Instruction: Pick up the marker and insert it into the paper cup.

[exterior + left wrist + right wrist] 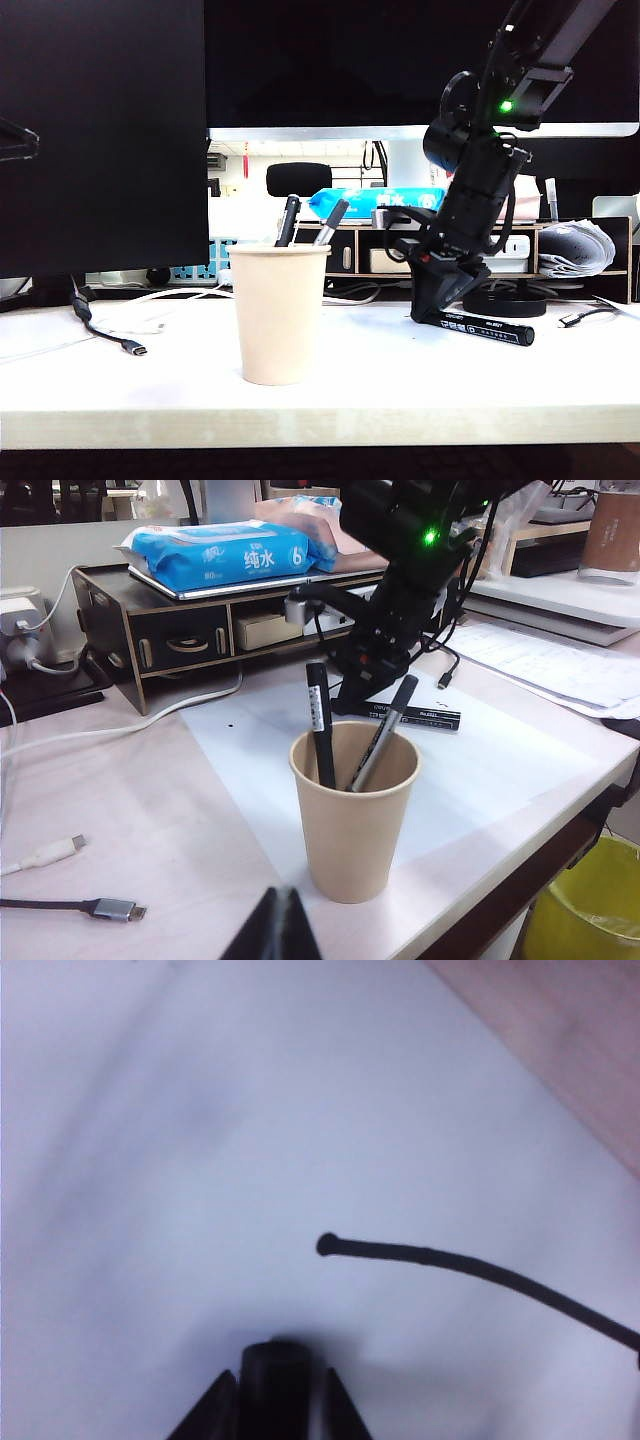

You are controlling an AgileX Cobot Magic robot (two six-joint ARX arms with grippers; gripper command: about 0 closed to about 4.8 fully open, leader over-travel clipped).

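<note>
Already low over the black marker [485,329] lying on the white sheet right of the paper cup [279,313], your right gripper [447,300] straddles its barrel, jaws closing. Close off-centre and it may roll away. Two pens [321,722] crowd the cup. Your left gripper [277,930] idles near it, its jaws shut.

Black jointed right arm [470,190] with round motor housings, looped black cables, a glowing green light.
</note>
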